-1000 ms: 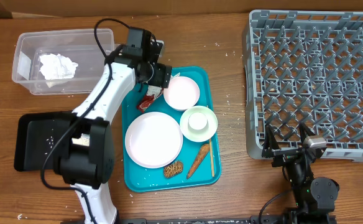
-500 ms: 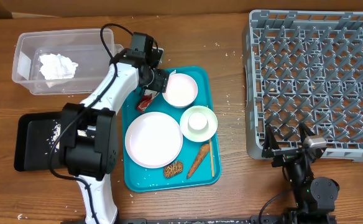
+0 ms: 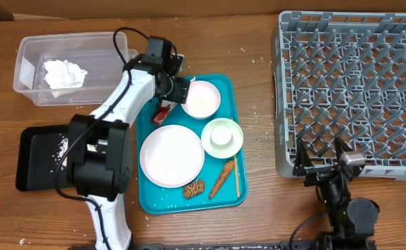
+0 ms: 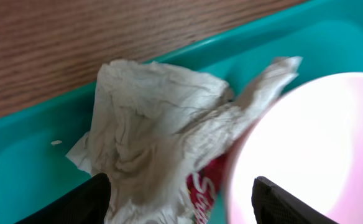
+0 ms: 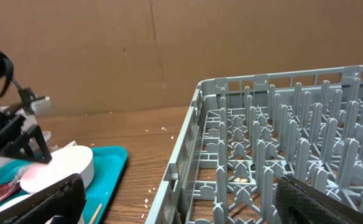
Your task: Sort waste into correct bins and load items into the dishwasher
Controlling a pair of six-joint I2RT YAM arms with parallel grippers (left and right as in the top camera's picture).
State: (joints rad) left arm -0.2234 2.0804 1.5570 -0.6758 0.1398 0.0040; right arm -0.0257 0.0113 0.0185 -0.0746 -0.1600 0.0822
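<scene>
My left gripper [image 3: 174,97] hangs over the teal tray's [image 3: 151,198] back left corner, open. In the left wrist view its jaws [image 4: 178,208] straddle a crumpled red-and-white wrapper [image 4: 201,190], with a small white bowl [image 4: 306,143] at the right finger. A large plate [image 3: 172,155], a bowl holding a cup [image 3: 222,136], a carrot piece [image 3: 221,178] and a brown lump [image 3: 194,187] lie on the tray. The grey dishwasher rack [image 3: 352,90] stands right. My right gripper [image 3: 325,165] rests open at its front edge.
A clear tub [image 3: 33,52] at the back left holds a crumpled napkin [image 3: 64,73]. A black tray [image 3: 29,160] with rice grains sits at the front left. A thin wooden stick [image 3: 236,177] lies on the teal tray's right side. Rice is scattered on the table.
The left arm swung its elbow in and the gripper settled lower over the tray's corner, its jaws narrowing a little. The small bowl shifted slightly. The right arm stayed still.
</scene>
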